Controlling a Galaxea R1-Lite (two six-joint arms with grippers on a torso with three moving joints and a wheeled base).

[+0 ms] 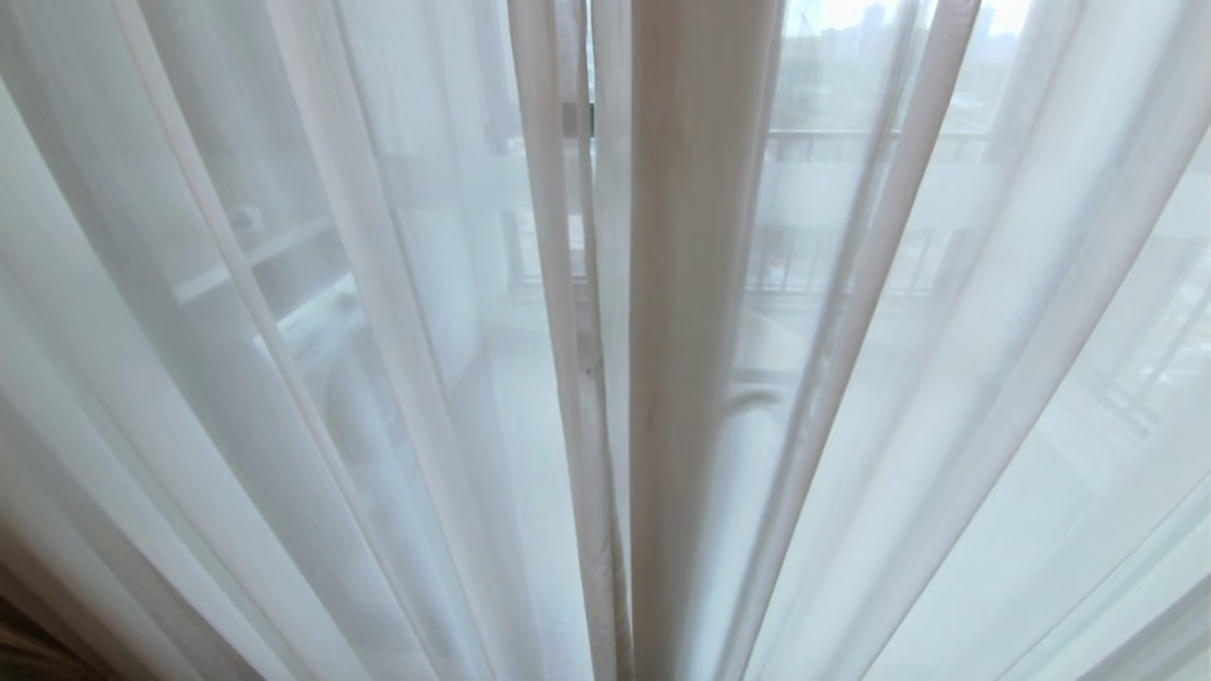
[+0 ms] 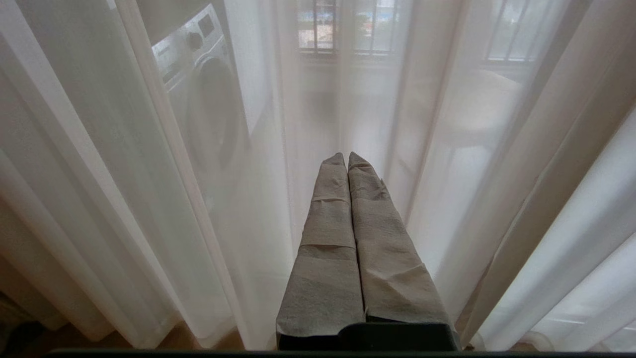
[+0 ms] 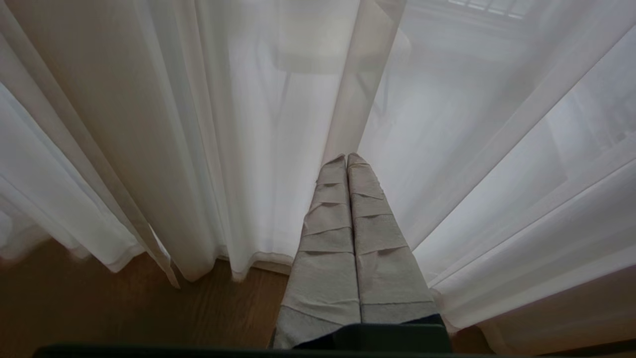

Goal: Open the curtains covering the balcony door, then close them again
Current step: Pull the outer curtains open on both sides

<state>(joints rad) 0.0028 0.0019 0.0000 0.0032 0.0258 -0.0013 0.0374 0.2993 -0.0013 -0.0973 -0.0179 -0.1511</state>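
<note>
The left pincer [image 2: 347,155], its two fingers wrapped in grey-beige cloth tape, is pressed fully together with nothing between them; its tips point at the thin, see-through white pleated curtains [image 2: 124,199] and whether they touch the fabric cannot be told. The right pincer [image 3: 347,156], taped the same way, is likewise closed and empty, its tips close before a fold of the same sheers [image 3: 238,149].

In the head view neither arm shows: the white sheers [image 1: 378,378] fill the frame, drawn across, with the two panels meeting in a bunched vertical seam [image 1: 615,378] at the middle. Through them the balcony railing [image 1: 833,142] and distant buildings appear faintly.

The left wrist view reveals a white front-loading washing machine [image 2: 203,84] behind the sheers, and a barred window [image 2: 343,25] beyond. Only the right wrist view shows the brown wooden floor [image 3: 99,308] clearly, with the curtain hems hanging just above or on it.

The balcony door behind the fabric is hard to make out; only a dark vertical strip of frame [image 1: 588,113] peeks through the seam. The thick opaque panels cannot be identified with certainty.
</note>
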